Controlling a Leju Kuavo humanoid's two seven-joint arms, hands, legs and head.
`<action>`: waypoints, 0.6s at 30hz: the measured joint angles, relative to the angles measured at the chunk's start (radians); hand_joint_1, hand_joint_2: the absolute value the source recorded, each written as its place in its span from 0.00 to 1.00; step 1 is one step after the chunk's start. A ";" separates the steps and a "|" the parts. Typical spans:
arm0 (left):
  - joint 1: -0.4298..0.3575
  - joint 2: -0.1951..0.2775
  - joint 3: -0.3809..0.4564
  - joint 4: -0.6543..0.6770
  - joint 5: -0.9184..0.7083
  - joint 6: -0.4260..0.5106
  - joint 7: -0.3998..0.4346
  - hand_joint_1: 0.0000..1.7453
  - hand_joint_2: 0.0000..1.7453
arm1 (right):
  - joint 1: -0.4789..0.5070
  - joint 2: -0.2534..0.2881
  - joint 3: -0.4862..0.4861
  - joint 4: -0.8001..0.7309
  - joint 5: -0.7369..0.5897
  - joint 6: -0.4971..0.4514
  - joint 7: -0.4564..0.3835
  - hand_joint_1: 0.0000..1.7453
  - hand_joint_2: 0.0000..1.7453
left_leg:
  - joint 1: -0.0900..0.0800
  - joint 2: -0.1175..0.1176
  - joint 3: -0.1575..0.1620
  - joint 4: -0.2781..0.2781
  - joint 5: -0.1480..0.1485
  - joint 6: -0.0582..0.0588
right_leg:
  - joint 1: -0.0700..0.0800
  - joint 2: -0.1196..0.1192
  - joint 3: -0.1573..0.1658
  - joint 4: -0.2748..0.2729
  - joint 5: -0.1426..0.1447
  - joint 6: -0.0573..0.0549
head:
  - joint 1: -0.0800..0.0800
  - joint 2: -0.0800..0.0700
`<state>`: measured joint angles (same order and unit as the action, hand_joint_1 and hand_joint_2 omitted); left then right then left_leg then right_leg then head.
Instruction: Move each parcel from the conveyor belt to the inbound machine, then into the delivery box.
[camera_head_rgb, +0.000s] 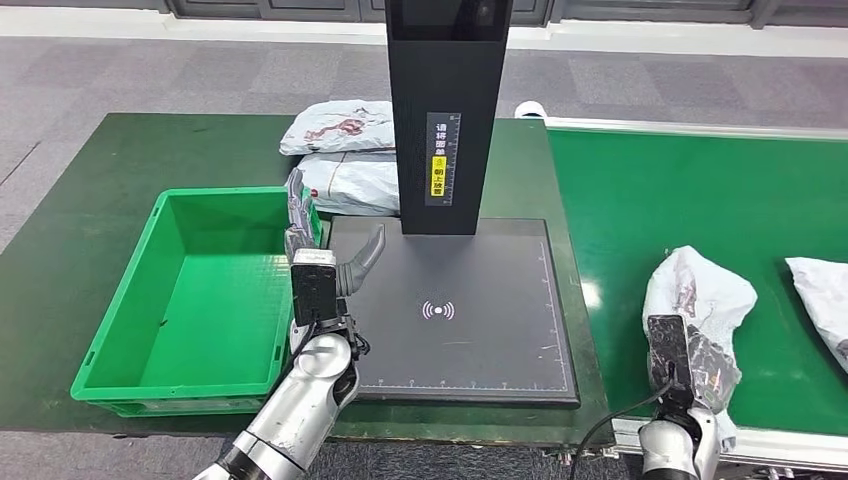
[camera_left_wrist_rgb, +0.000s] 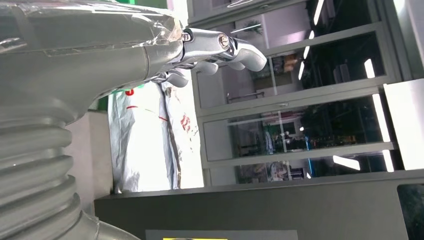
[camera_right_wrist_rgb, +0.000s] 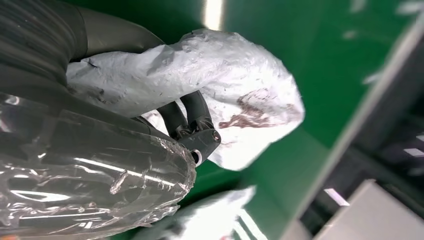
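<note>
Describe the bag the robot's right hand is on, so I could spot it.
Find the bright green conveyor belt. Near its front edge lies a crumpled white parcel with dark red print, and the right hand grips it. The other belt parcel lies untouched by the picture's edge.

The head view looked down from high over the scanner plate (camera_head_rgb: 450, 310), green bin (camera_head_rgb: 200, 290) and belt (camera_head_rgb: 690, 210). The 2 wrist cameras sat close behind their hands; the right one shared the belt's white parcel (camera_right_wrist_rgb: 225, 95).
</note>
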<state>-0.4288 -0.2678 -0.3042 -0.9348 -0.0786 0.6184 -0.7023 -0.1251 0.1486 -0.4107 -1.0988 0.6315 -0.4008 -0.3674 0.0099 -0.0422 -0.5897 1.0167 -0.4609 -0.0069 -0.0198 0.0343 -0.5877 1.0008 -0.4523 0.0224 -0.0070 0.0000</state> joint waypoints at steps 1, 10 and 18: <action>0.000 0.000 0.002 0.000 -0.006 0.008 0.000 0.00 1.00 | 0.009 0.012 0.026 -0.037 -0.011 0.020 -0.016 1.00 1.00 | 0.000 0.001 0.000 0.000 0.000 0.000 | 0.000 0.000 -0.001 0.000 0.000 0.000 | 0.000 0.000; -0.005 0.007 0.004 -0.045 -0.043 0.037 0.000 0.00 1.00 | -0.006 0.072 0.540 -0.229 -0.154 0.184 0.019 1.00 1.00 | 0.001 0.002 -0.001 0.000 0.002 -0.004 | 0.001 0.002 -0.005 0.003 0.000 -0.001 | 0.000 0.000; -0.054 0.002 0.004 -0.049 -0.045 0.026 0.000 0.00 1.00 | -0.070 0.068 0.867 -0.167 -0.245 0.307 0.043 1.00 1.00 | 0.001 0.001 -0.001 0.000 0.002 -0.004 | 0.001 0.002 -0.005 0.003 0.000 -0.001 | 0.000 0.000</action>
<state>-0.4824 -0.2657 -0.3001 -0.9840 -0.1236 0.6441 -0.7023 -0.1953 0.2161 0.4561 -1.2657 0.3866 -0.0942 -0.3246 0.0109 -0.0409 -0.5911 1.0164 -0.4587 -0.0104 -0.0192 0.0367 -0.5930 1.0041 -0.4524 0.0210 -0.0072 0.0000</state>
